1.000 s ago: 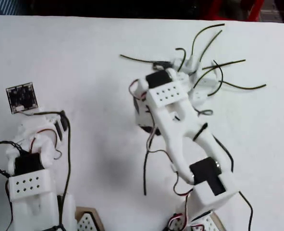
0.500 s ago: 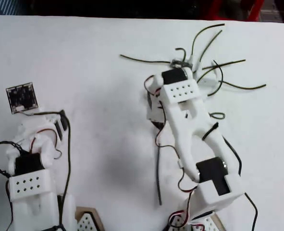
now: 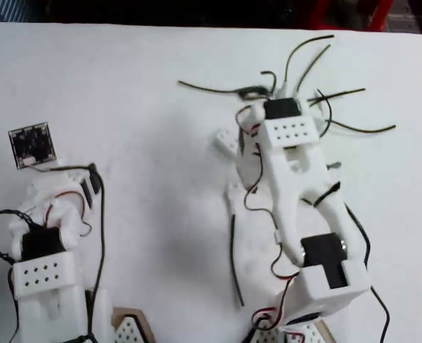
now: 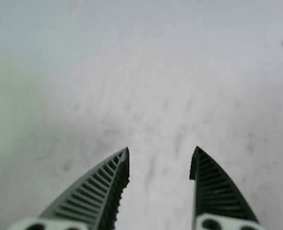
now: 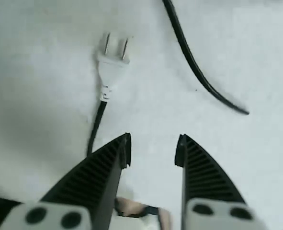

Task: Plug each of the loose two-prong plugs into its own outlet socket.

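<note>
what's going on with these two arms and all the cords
Two robot arms work at a white table strewn with black cords. The right claw hangs open just above a white two-prong plug that lies flat on the table, not gripping it. The left claw is open over bare table, holding nothing. Neither claw is holding a plug now.

Two arms [image 3: 289,179], one two-prong plug [image 5: 113,62], one black square board [image 3: 32,144].
</note>
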Controlling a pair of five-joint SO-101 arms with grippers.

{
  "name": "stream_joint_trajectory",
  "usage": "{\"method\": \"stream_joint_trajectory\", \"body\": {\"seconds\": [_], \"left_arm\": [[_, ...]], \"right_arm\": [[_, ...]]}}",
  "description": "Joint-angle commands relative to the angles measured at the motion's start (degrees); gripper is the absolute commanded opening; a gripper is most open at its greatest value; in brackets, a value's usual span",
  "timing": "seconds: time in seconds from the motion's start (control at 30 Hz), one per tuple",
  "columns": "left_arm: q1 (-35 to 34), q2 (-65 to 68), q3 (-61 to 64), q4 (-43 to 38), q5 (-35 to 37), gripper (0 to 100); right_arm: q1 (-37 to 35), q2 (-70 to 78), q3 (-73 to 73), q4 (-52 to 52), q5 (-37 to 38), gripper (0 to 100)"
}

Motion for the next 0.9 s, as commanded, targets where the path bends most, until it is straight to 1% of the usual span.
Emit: {"method": "stream_joint_trajectory", "body": {"seconds": [0.0,0.1,0.17,0.23,0.27,0.37,0.43,0.47,0.53,0.6,0.67,0.77,0.87], "left_arm": [[-0.5,-1.1,-0.4,-1.4,0.0,21],[-0.5,-1.1,-0.4,-1.4,0.0,21],[-0.5,-1.1,-0.4,-1.4,0.0,21],[-0.5,-1.1,-0.4,-1.4,0.0,21],[-0.5,-1.1,-0.4,-1.4,0.0,21],[-0.5,-1.1,-0.4,-1.4,0.0,21],[-0.4,-1.1,-0.4,-1.4,0.0,21],[-0.4,-1.1,-0.4,-1.4,0.0,21],[-0.4,-1.1,-0.4,-1.4,0.0,21],[-0.4,-1.1,-0.4,-1.4,0.0,21],[-0.4,-1.1,-0.4,-1.4,0.0,21],[-0.4,-1.1,-0.4,-1.4,0.0,21],[-0.4,-1.1,-0.4,-1.4,0.0,21]], "right_arm": [[1.7,-2.7,-0.4,0.0,22.9,14.8],[1.6,-2.4,-0.4,-0.1,38.6,11.8],[1.5,-2.7,-0.4,-0.1,46.6,11.2],[1.5,-2.5,-0.4,-1.7,51.3,11.3],[1.5,-2.4,-0.4,-3.3,52.0,11.3],[0.8,-2.3,0.9,-10.2,51.9,11.3],[-0.5,-2.3,3.0,-12.9,51.4,11.3],[-1.5,-2.3,4.4,-13.8,49.5,11.3],[-4.0,-2.3,6.9,-16.5,42.9,11.3],[-6.3,-2.3,9.1,-20.3,36.2,11.0],[-8.5,-2.3,11.3,-24.5,31.3,10.8],[-11.6,-2.3,14.7,-31.2,26.9,9.1],[-14.2,-1.7,17.8,-38.2,25.1,1.5]]}}
